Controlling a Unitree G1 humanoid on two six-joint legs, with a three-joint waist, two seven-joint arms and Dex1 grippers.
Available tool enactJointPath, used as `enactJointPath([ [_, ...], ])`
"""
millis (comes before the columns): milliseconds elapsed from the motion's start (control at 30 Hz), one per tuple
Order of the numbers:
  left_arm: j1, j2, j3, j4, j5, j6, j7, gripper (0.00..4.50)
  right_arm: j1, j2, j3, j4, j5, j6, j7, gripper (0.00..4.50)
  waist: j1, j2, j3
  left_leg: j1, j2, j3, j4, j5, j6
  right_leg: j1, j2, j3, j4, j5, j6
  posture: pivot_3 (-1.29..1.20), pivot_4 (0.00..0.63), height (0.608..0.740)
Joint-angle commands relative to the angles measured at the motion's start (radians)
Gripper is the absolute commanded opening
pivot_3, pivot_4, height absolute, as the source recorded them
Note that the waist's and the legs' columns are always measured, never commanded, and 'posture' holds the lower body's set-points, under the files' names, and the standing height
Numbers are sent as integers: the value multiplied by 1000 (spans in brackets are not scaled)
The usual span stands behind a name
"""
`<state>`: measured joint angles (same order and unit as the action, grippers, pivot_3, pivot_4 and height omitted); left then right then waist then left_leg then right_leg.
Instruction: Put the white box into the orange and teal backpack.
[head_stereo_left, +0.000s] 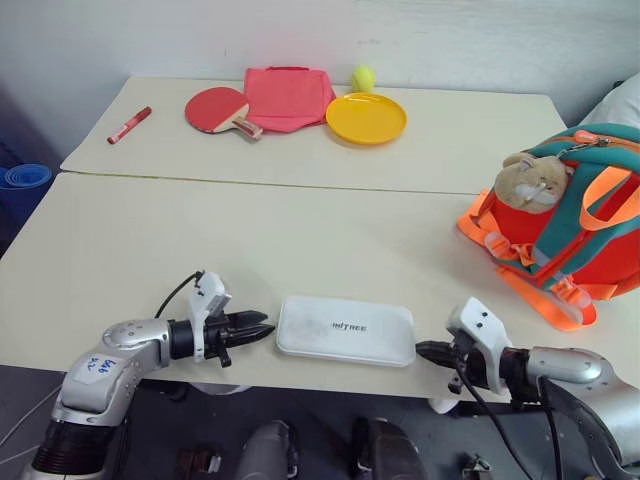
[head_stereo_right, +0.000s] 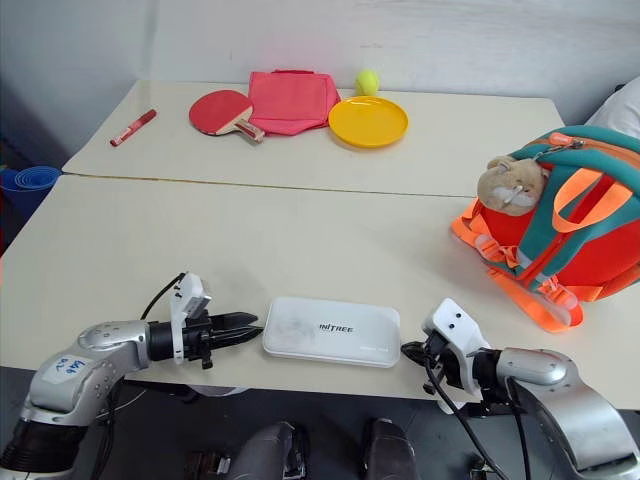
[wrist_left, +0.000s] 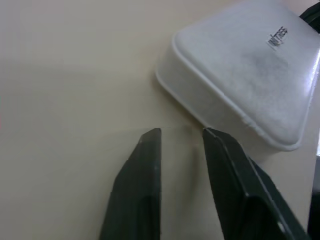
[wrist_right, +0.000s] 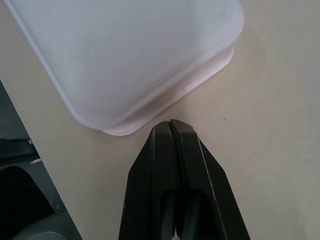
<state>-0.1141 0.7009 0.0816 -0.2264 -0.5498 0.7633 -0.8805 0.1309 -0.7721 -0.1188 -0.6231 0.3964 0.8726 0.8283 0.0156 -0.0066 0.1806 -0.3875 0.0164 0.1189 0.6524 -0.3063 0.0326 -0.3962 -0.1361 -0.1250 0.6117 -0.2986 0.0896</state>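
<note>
The white box (head_stereo_left: 346, 330) lies flat near the table's front edge, dark lettering on its lid. My left gripper (head_stereo_left: 262, 331) sits just off its left end, fingers (wrist_left: 145, 165) parted with nothing between them and tips just short of the box (wrist_left: 250, 70). My right gripper (head_stereo_left: 424, 351) rests off the box's right end, shut and empty; its tips (wrist_right: 171, 128) almost touch a box corner (wrist_right: 125, 60). The orange and teal backpack (head_stereo_left: 575, 225) stands at the right with a tan plush charm (head_stereo_left: 530, 182) on it.
On the far table lie a red marker (head_stereo_left: 129, 124), a red paddle (head_stereo_left: 220, 110), a pink pouch (head_stereo_left: 288, 96), a yellow plate (head_stereo_left: 366, 117) and a yellow-green ball (head_stereo_left: 363, 77). A seam (head_stereo_left: 300, 183) joins the two tables. A blue object (head_stereo_left: 25, 177) sits off the left edge.
</note>
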Motion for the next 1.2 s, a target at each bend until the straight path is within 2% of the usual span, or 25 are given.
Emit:
enactJointPath([
  [33,-28,76,72,38,-104,146,-61,2707,43,-42,-34,19,-2,-65,33,0,0,0,0,0,0,0,0,0,0,0,0,0,0,0,0,0,150,740],
  [233,-184,225,48,159,-295,578,-164,4466,62,-103,-15,106,-56,-243,80,0,8,-2,1,0,0,0,1,0,1,1,2,0,0,0,0,0,150,740],
  [367,-244,223,-16,185,-276,654,-127,4466,47,-107,2,145,-70,-300,84,0,8,-2,1,0,-1,0,2,0,0,1,1,0,0,0,0,0,150,740],
  [533,-289,164,-75,202,-273,677,-106,4466,0,-103,57,195,-107,-354,84,0,6,-3,0,1,0,0,2,0,-1,2,2,0,0,0,0,0,150,740],
  [667,-350,32,-41,287,-226,717,35,4466,-42,-83,104,209,-122,-363,73,0,7,-4,-1,2,1,0,4,0,-1,3,2,1,2,0,0,0,150,740],
  [833,-389,-53,-58,305,-217,774,106,4466,-65,-83,129,212,-143,-358,61,0,10,-4,-2,3,1,-1,7,0,-2,4,1,1,5,0,0,0,150,740],
  [933,-399,-46,-139,262,-208,794,113,4466,-88,-74,148,215,-153,-354,53,0,10,-5,-3,4,0,-1,7,0,-2,5,1,2,5,0,0,0,150,740],
  [1033,-429,-130,-99,302,-206,820,162,4466,-125,-54,174,207,-153,-335,45,0,10,-4,-5,4,0,-1,7,0,-2,5,1,2,5,0,0,0,150,740],
  [1200,-438,-209,-93,323,-204,849,228,4466,-168,-35,211,197,-160,-317,39,0,12,-4,-6,4,0,-1,7,0,-2,5,0,2,5,0,0,0,150,740],
])
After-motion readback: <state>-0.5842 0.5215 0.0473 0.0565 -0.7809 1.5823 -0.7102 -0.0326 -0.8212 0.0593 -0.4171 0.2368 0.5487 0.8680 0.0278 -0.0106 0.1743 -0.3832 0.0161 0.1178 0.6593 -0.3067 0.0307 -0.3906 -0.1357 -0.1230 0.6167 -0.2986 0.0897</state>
